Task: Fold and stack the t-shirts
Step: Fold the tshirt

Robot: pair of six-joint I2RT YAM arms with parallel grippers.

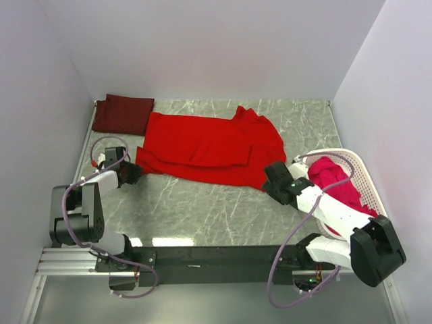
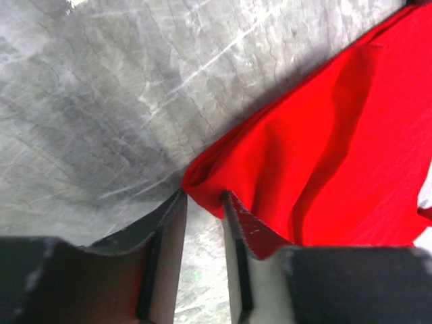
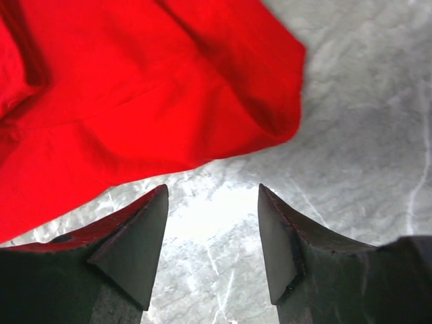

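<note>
A bright red t-shirt [image 1: 209, 145] lies spread and partly folded on the marble table. A folded dark maroon t-shirt [image 1: 123, 113] lies at the back left. A pinkish-red t-shirt [image 1: 334, 177] sits in the basket. My left gripper [image 1: 136, 171] is at the red shirt's near left corner. In the left wrist view its jaws [image 2: 202, 197] stand narrowly open with the corner of the red shirt [image 2: 324, 148] between the tips. My right gripper [image 1: 267, 181] is open and empty. In the right wrist view it [image 3: 212, 192] is just short of the red shirt's [image 3: 135, 101] near right corner.
A white perforated basket [image 1: 364, 177] stands at the right, beside my right arm. White walls close the table at the back and both sides. Bare marble [image 1: 202, 209] lies between the shirt and the arm bases.
</note>
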